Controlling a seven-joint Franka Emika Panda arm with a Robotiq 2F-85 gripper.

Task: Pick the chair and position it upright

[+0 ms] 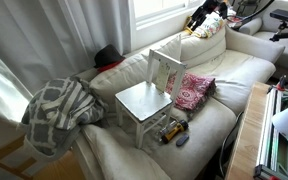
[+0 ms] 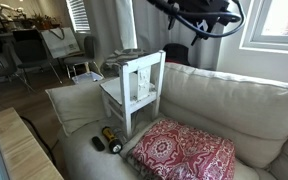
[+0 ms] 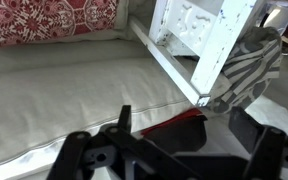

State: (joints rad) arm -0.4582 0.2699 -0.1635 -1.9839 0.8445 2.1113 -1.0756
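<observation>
My pincer (image 3: pixel 184 135) is spread wide with nothing between its fingers (image 3: pixel 122 118), held over the backrest of the counter (image 3: pixel 74 90) (a pale sofa, really). The chair (image 3: pixel 216 30) is ahead of my pincer and a little to its right, apart from both fingers. From the wrist I catch only its white backrest posts, a slanting rail and the carved backrest panel. In both exterior views the chair (image 1: pixel 144 100) (image 2: pixel 119 97) stands on all four legs on the counter, seat level and backrest up. Ahead of my pincer and off to its left lies a pink patterned cushion (image 3: pixel 44 20), just beside the chair. To the right, beyond the chair's backrest posts, a grey striped blanket (image 3: pixel 254 70) is bunched up.
</observation>
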